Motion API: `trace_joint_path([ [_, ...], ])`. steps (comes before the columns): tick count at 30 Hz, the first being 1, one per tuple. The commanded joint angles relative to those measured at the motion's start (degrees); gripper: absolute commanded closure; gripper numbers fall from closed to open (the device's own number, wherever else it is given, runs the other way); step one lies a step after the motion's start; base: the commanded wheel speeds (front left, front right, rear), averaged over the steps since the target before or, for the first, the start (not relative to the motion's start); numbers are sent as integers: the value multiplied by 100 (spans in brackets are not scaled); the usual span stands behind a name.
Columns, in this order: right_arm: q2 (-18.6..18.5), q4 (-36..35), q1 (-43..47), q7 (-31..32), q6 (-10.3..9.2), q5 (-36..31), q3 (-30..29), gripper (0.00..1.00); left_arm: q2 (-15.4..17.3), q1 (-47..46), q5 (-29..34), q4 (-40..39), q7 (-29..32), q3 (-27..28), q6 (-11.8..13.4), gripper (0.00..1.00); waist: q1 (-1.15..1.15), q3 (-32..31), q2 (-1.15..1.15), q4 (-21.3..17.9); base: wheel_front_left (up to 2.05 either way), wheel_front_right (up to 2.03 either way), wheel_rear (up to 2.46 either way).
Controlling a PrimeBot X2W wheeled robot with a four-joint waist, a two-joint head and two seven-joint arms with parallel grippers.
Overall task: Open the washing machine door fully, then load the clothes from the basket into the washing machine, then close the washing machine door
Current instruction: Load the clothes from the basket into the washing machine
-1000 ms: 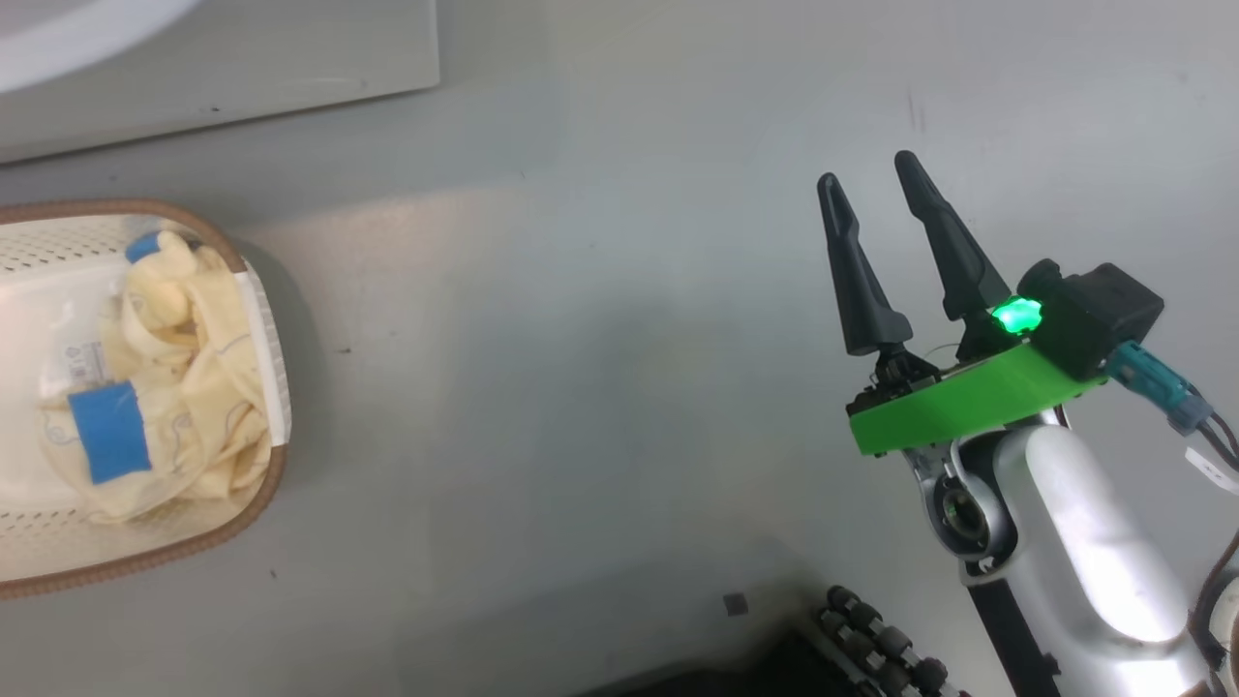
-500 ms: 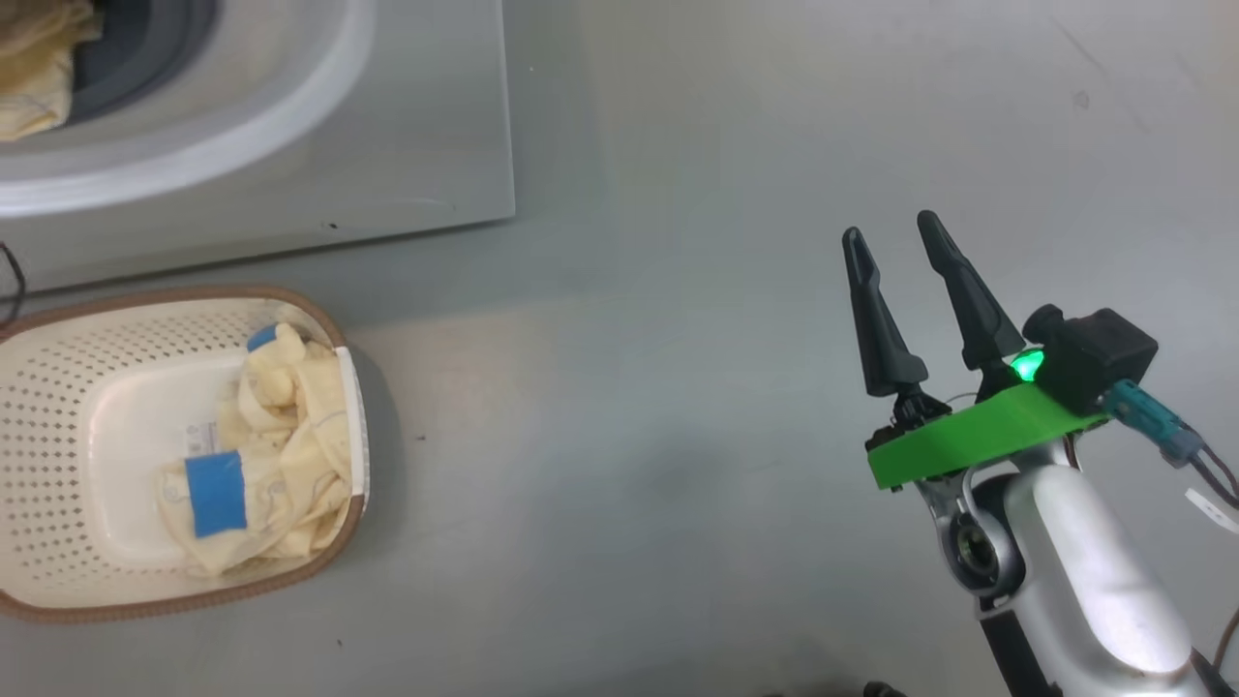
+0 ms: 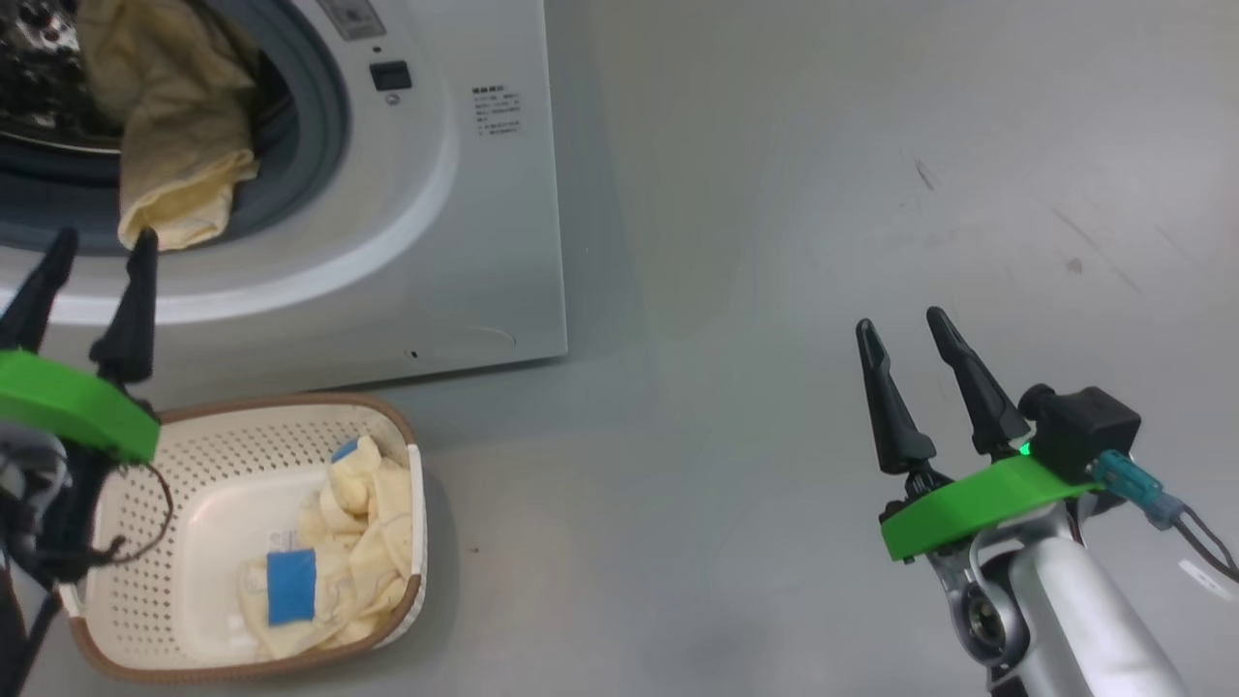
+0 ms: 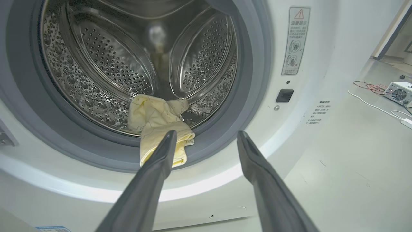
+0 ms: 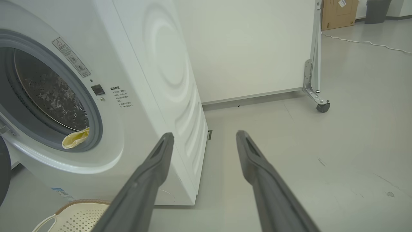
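Pale cream-yellow fabric clothes with a bright blue patch [image 3: 358,542] lay bunched against the right-hand end of the small cream-white perforated plastic basket with a brown rim [image 3: 242,426]. A second cream-yellow garment [image 4: 157,119] lay across the lower lip of the grey rubber gasket [image 4: 251,96], its hem hanging outside the perforated steel drum [image 4: 128,64]. The drum mouth of the big white front-loading washing machine [image 3: 465,242] stood exposed, so loading was judged in hand, part done.

The left gripper [image 4: 206,133] was held before the drum mouth, jaws parted and empty. The hanging hem lay at its left fingertip, outside the gap; contact could not be determined. The right gripper [image 3: 900,321] hovered over the grey floor [image 3: 726,387], well apart from both garments, jaws likewise parted and empty.

The next move was judged to call for pushing the hem inside, then fetching the basket's contents.
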Motion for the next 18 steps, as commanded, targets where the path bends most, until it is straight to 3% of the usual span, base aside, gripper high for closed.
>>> trace_joint_path([
  [1, 11, -136, 9, -55, 1, -53, 84, 0, 195, 67, 80, -243, -62, 448, 55, 0, 1, -379, -1, 102, 0, 0, 0],
  [18, 11, -22, 374, -51, 1, 65, 167, 0, -424, 2624, 1085, -1897, -62, 1648, 703, 0, 1, -1101, -1, 197, 0, 0, 0],
])
